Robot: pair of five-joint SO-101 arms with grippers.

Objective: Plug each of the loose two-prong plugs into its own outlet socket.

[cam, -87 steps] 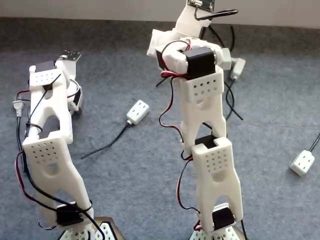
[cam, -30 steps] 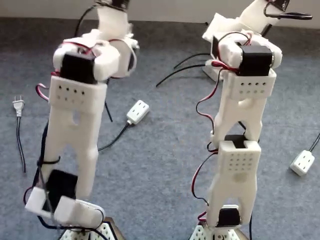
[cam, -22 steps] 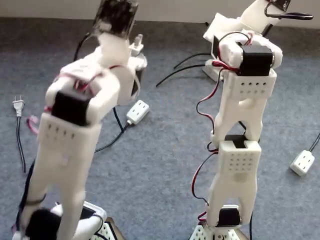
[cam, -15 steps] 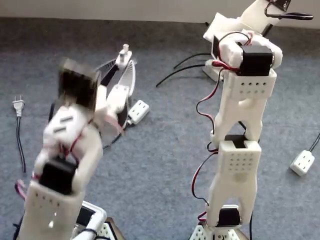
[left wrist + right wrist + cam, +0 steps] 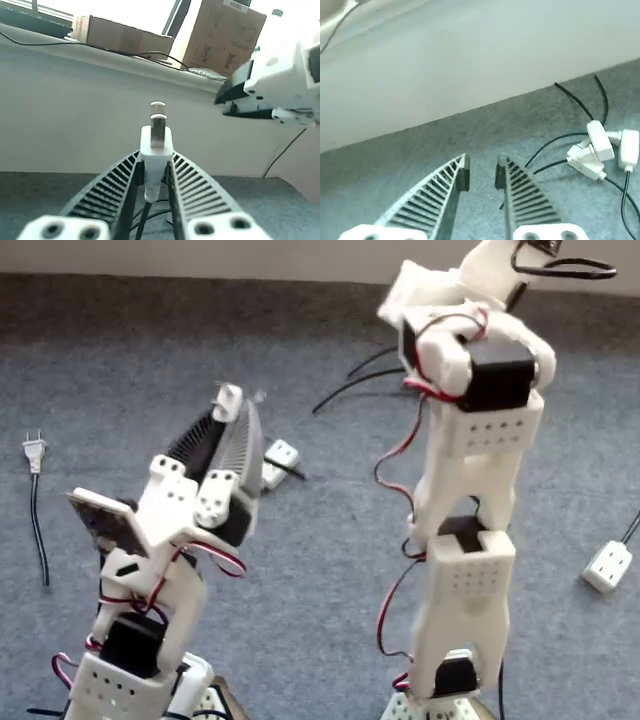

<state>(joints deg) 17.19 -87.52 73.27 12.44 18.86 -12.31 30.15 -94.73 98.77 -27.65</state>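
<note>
My left gripper (image 5: 155, 161) is shut on a white two-prong plug (image 5: 156, 142), prongs pointing away from the camera, held up off the carpet. From above, this gripper (image 5: 228, 415) points up and away, with the plug (image 5: 230, 395) at its tip. A white outlet socket (image 5: 281, 457) lies on the carpet just behind it. Another loose plug (image 5: 35, 451) lies at the far left. A second outlet socket (image 5: 606, 566) sits at the right edge. My right gripper (image 5: 482, 175) hangs open above the carpet, with nothing between its fingers.
A cluster of white plugs and black cords (image 5: 600, 150) lies on the grey carpet (image 5: 330, 570) off to one side of the right gripper. A pale wall (image 5: 470, 65) borders the carpet's far edge. The right arm (image 5: 470, 490) stands tall mid-scene.
The left arm has risen well above the carpet, its gripper now tilted up with the plug. The right arm's upper part has shifted right.
</note>
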